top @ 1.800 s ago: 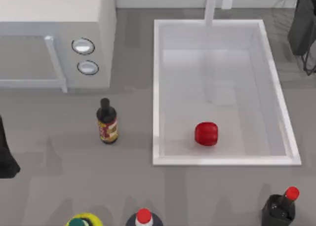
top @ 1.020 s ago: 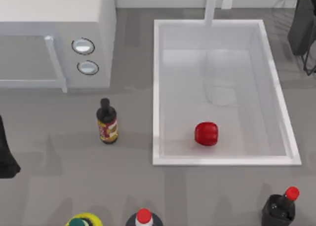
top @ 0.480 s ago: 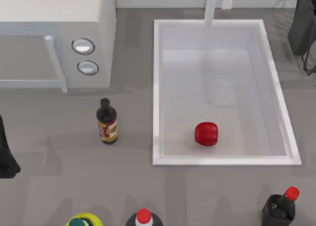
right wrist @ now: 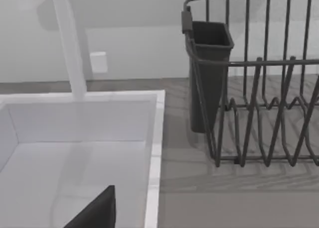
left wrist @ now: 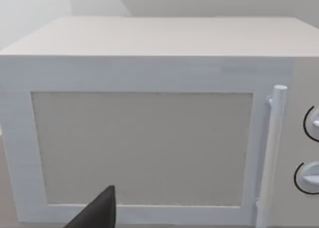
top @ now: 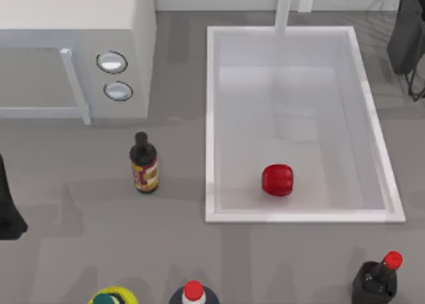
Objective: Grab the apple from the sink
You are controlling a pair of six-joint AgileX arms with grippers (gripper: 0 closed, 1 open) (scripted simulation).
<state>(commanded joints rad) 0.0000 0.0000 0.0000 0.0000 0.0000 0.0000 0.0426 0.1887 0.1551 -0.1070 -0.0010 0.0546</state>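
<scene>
The red apple (top: 277, 180) lies on the floor of the white sink (top: 210, 118), near the front rim and a little left of the middle. The sink's corner (right wrist: 155, 138) and the white faucet post (right wrist: 70, 49) show in the right wrist view. My right arm (top: 406, 32) is out of the top view, well away from the apple. At the left edge my left arm (top: 6, 208) stays parked in front of the microwave (left wrist: 149, 113). A dark tip of each gripper shows in its own wrist view.
A white microwave (top: 73, 52) with two knobs stands at the back left. A dark sauce bottle (top: 143, 164) stands left of the sink. More bottles (top: 376, 277) line the front edge. A wire dish rack (right wrist: 254, 103) with a dark cup sits right of the sink.
A faint shadow on the sink floor has shifted a little. The apple and my left arm look unmoved.
</scene>
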